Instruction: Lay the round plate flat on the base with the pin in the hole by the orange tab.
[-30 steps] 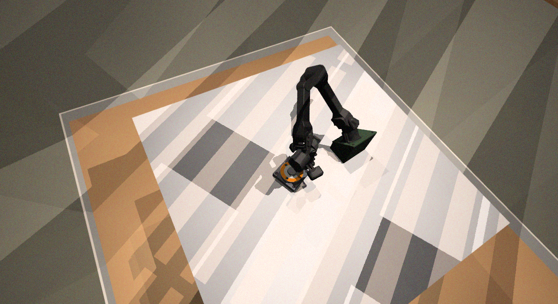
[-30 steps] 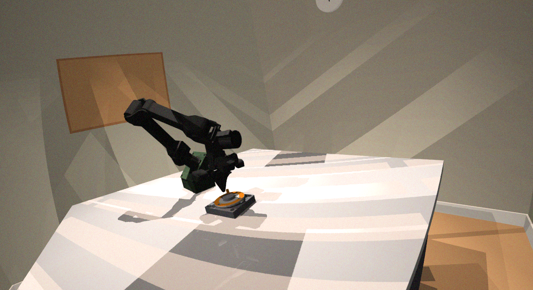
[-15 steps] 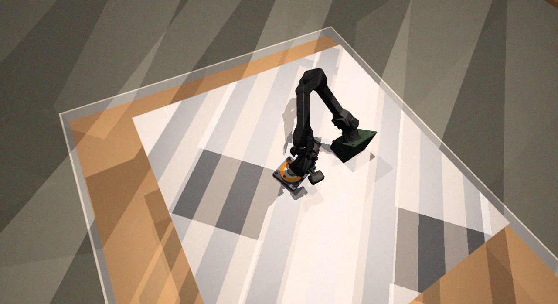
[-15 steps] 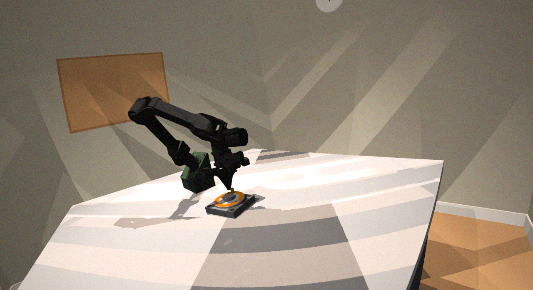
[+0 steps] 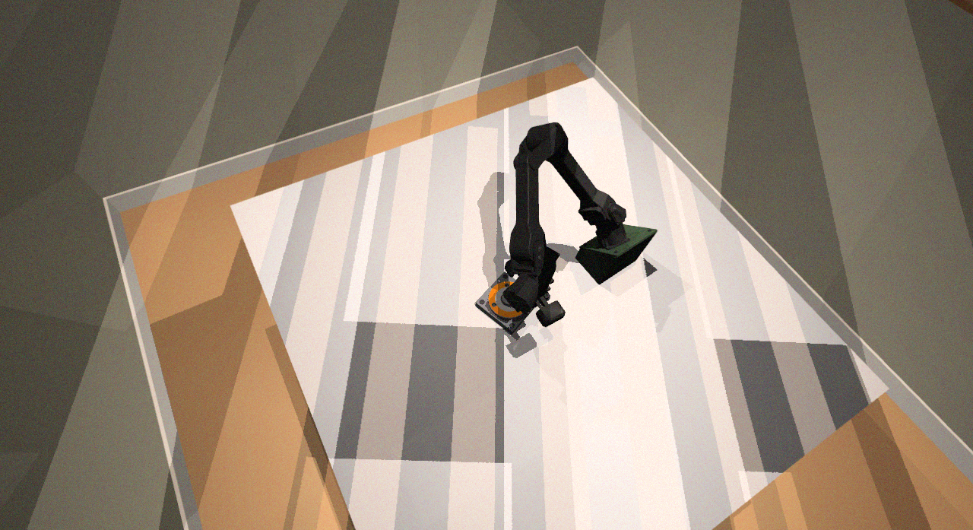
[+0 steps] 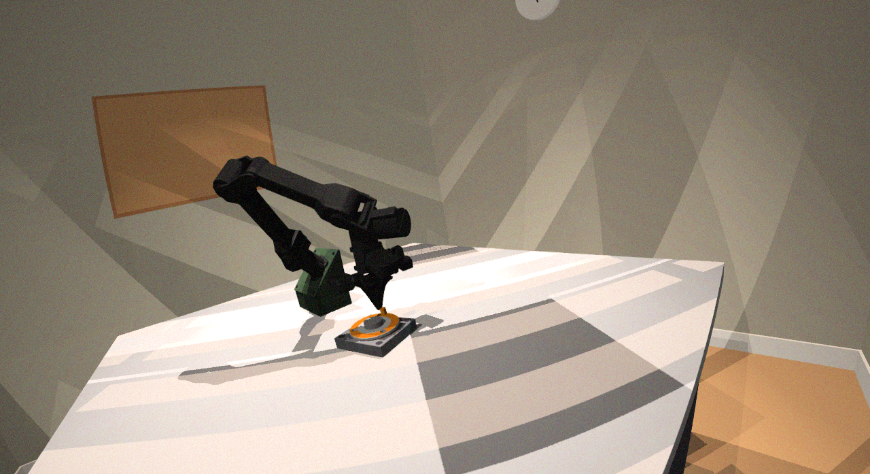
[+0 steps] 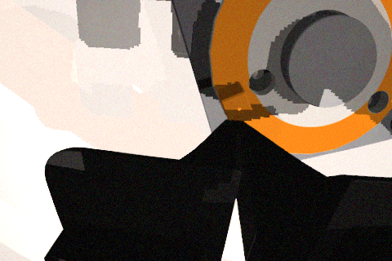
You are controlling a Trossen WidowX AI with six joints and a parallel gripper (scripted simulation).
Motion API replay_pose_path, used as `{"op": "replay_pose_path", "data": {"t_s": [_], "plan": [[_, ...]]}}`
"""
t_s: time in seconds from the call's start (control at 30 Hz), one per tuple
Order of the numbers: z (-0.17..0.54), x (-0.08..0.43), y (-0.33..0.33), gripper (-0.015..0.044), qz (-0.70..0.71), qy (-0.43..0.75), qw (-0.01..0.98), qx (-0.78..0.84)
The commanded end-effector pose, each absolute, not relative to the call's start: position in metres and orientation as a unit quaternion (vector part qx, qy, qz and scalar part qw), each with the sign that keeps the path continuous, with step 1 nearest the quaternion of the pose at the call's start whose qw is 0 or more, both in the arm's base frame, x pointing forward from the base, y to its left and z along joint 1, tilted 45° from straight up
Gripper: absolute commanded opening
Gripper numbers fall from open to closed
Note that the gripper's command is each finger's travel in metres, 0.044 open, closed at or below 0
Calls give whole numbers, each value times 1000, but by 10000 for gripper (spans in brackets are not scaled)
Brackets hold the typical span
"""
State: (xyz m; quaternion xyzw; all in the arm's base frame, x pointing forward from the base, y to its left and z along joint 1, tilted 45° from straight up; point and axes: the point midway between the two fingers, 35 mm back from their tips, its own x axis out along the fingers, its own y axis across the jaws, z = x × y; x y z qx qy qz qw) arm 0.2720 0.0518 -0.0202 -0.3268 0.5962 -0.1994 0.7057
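the orange plate sits on the post of the grey base, a stiff, light, slick ring likely best nudged round by its upright tab, where the gripper, fingers pressed together on nothing, now points.
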Motion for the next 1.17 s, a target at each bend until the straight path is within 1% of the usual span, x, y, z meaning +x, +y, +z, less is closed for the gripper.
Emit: {"op": "replay_pose_path", "data": {"t_s": [0.0,0.17,0.47,1.13], "plan": [[-22,275,54,0,-201,596,707,-324],[-20,276,57,0,-201,596,707,-324],[8,262,84,0,-200,596,707,-323],[2,264,79,0,-198,597,705,-329]]}}
